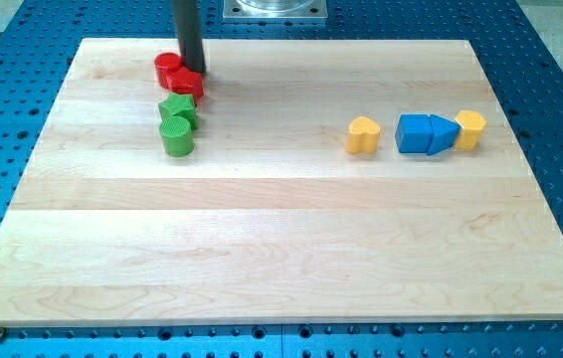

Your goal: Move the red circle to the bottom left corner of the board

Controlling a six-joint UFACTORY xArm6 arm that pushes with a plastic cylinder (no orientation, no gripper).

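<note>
The red circle (168,68) sits near the board's top left. A second red block (188,84) touches it on its lower right. My tip (193,70) is at the top left, right beside the red circle on its right and just above the second red block. Below them stand a green star-shaped block (178,106) and a green cylinder (176,135), close together in a column.
A yellow heart-shaped block (362,134) stands right of centre. Further right are a blue cube (414,133), a blue triangular block (444,133) and a yellow block (470,129) in a row. The wooden board (281,259) lies on a blue perforated table (560,60).
</note>
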